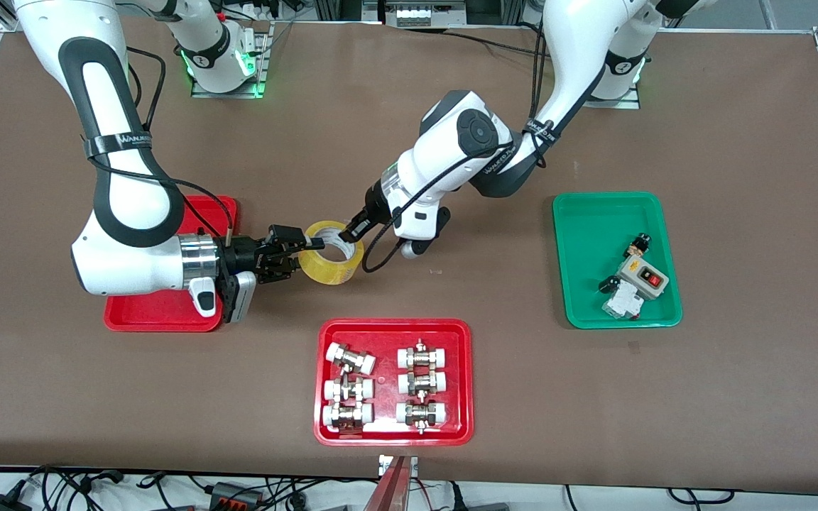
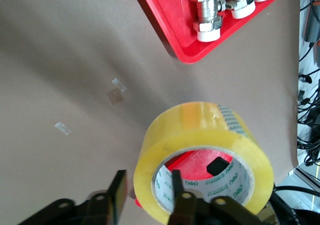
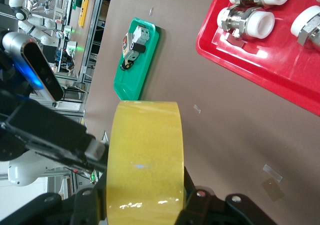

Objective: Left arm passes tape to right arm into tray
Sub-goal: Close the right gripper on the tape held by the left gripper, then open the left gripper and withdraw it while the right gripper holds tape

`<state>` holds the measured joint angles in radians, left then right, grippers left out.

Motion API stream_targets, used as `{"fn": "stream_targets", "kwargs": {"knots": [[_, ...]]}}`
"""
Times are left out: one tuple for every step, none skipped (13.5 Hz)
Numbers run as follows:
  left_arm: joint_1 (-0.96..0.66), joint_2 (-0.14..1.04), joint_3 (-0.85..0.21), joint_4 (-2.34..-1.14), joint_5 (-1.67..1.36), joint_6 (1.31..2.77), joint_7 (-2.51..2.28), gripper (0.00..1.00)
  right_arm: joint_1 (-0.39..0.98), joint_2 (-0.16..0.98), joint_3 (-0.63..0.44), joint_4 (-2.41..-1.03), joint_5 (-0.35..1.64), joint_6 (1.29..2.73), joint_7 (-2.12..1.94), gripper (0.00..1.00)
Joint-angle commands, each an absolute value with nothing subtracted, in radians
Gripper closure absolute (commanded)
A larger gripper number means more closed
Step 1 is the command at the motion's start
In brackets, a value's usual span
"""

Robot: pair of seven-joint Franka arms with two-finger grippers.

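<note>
The tape [image 1: 331,261], a yellowish roll with a pale core, hangs in the air over the table just beside the plain red tray [image 1: 167,316]. My right gripper [image 1: 288,252] is shut on the tape across its width; in the right wrist view its jaws [image 3: 145,185] press both flat sides of the tape [image 3: 145,150]. My left gripper [image 1: 352,227] is open and straddles the roll's wall. In the left wrist view [image 2: 147,194] one finger is inside the core and the other stands a little off the outside of the tape [image 2: 200,130].
A red tray [image 1: 393,326] with several white-capped metal fittings lies nearer the front camera, also in the left wrist view [image 2: 170,30] and right wrist view [image 3: 240,55]. A green tray [image 1: 593,213] with small electrical parts lies toward the left arm's end.
</note>
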<state>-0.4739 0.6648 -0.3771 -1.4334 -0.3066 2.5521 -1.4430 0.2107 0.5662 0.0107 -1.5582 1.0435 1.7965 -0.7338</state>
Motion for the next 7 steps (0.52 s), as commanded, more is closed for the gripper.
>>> {"fn": "stream_targets", "kwargs": {"knots": [[-0.448,0.663,-0.368,-1.405,-0.238,2.539,-1.379,0.0,0.21,0.574,0.011,-1.54,1.057,1.792,-0.752,0.83],[-0.428,0.652,-0.373,-1.407,-0.235,2.533,-1.364,0.0,0.21,0.574,0.011,-1.54,1.057,1.792,-0.752,0.83],[-0.42,0.638,-0.373,-1.407,-0.235,2.511,-1.345,0.0,0.21,0.574,0.011,-1.54,1.057,1.792,-0.752,0.83],[-0.399,0.623,-0.374,-1.407,-0.235,2.466,-1.316,0.0,0.21,0.574,0.009,-1.54,1.057,1.792,-0.752,0.83],[-0.379,0.602,-0.374,-1.407,-0.235,2.398,-1.248,0.0,0.212,0.574,0.009,-1.54,1.057,1.792,-0.752,0.83],[-0.352,0.572,-0.373,-1.407,-0.235,2.323,-1.148,0.0,0.212,0.574,0.009,-1.54,1.055,1.793,-0.75,0.83],[-0.304,0.54,-0.374,-1.407,-0.235,2.234,-1.032,0.0,0.212,0.575,0.008,-1.543,1.046,1.795,-0.749,0.83]]}}
